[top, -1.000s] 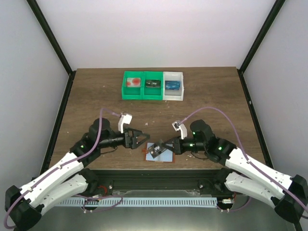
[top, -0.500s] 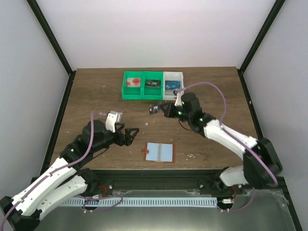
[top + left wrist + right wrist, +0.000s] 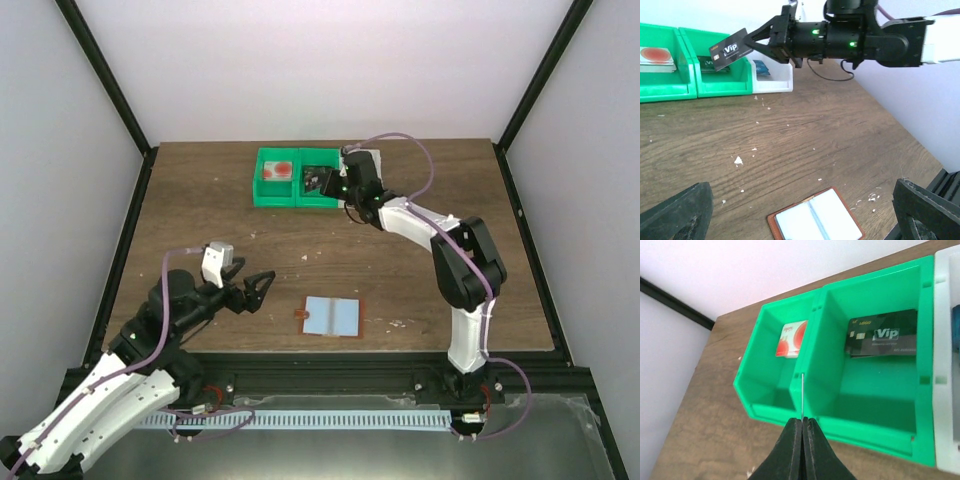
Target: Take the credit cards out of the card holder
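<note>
Right gripper (image 3: 749,44) clamped on thin black plastic "VIP" card (image 3: 729,49), held tilted over green part of green-and-white plastic bin row (image 3: 275,200). More black cards lie in middle bin. Red-and-white cards (image 3: 791,338) in left bin. Orange-brown folding card holder (image 3: 331,317) lies open, well apart from bin row, toward arm bases. Left gripper (image 3: 262,288) spread wide, empty, also well apart from bin row.

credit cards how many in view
More than 4: red-and-white cards in the left green bin, black cards in the middle bin, blue card in the white bin, another black card in the right gripper.
</note>
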{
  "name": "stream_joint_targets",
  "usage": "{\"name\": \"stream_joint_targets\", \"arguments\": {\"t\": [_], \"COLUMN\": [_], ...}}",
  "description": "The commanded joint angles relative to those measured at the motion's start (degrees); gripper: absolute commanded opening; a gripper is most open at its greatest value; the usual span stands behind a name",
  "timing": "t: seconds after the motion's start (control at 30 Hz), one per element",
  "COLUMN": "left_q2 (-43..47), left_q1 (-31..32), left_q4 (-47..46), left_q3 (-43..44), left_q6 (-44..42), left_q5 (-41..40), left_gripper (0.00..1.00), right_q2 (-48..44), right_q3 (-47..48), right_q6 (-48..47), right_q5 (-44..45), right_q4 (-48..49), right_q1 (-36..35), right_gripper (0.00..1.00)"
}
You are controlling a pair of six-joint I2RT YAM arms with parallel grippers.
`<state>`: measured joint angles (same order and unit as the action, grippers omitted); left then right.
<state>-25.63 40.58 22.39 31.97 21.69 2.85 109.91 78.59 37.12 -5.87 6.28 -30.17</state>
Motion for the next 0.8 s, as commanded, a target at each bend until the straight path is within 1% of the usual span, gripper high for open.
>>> {"name": "stream_joint_targets", "arguments": {"t": [0.0,0.2,0.47,0.63,0.77], "left_q2": [0.6,0.2,0.8,0.8,1.2], "left_q1": [-0.1,0.3,0.9,1.4,1.7], "left_q4": [-1.8,-2.3,-2.3,-2.4,-2.1], "left_q3": [-0.5,-0.9,-1.1,-1.3,-1.1], "left_q6": [-1.9,-2.3,-2.3,-2.7,-2.6], "left_q5": [0.9,2.3,1.9,1.8,1.2], "left_gripper": [1.0,1.0,1.0,1.0,1.0], "right_q2": [3.5,10.6,16.8,19.2,22.1], "right_q3": [4.9,12.8,17.3,19.5,23.3], "right_q6": [1.1,3.0,4.0,4.5,4.4], "right_q5": [2.9,0.0,-2.3,-2.7,-3.8], "right_q4": [-0.2,-2.7,0.8,3.4,2.4], "right_q1": [1.7,3.9,4.4,4.6,4.7], "right_gripper": [0.0,0.01,0.0,0.01,0.01]}}
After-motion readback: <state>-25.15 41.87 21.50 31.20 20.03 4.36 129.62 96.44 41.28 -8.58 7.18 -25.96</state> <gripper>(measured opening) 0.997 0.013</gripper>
